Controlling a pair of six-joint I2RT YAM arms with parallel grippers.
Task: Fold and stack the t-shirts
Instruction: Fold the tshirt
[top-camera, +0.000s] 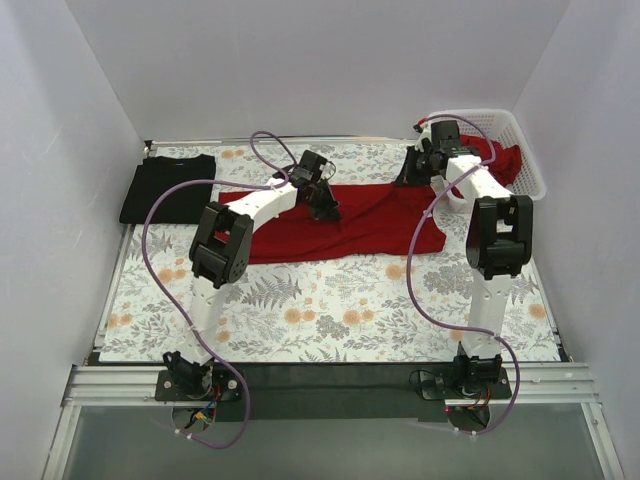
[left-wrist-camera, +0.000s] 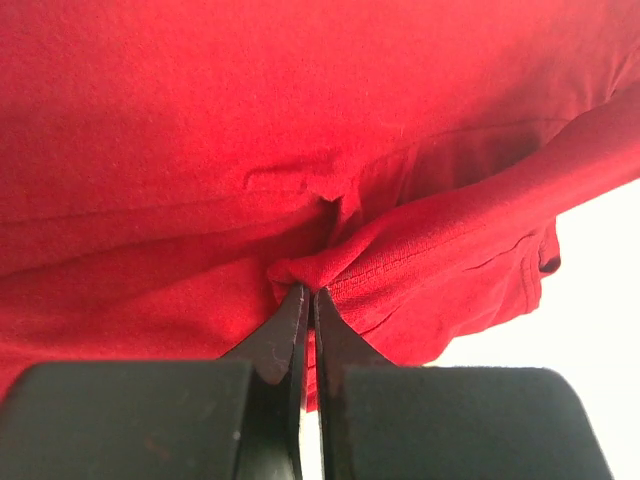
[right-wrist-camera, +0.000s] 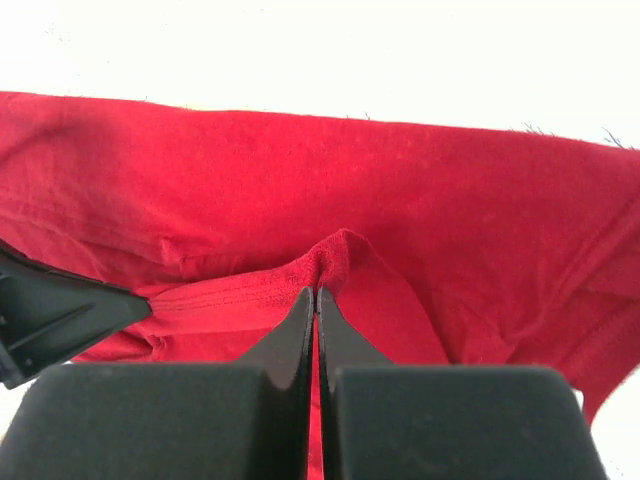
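A red t-shirt (top-camera: 340, 225) lies spread across the middle of the table. My left gripper (top-camera: 327, 209) is shut on a pinch of its cloth near the middle; the left wrist view shows the jaws closed on a red fold (left-wrist-camera: 308, 272). My right gripper (top-camera: 415, 172) is shut on the shirt right of its middle, with a red fold (right-wrist-camera: 330, 262) pinched between the jaws. A black t-shirt (top-camera: 168, 187) lies folded flat at the far left. More red cloth (top-camera: 503, 158) hangs out of the basket.
A white lattice basket (top-camera: 525, 150) stands at the far right corner, close behind my right gripper. White walls close in the table on three sides. The floral tablecloth (top-camera: 330, 310) shows in front of the red shirt.
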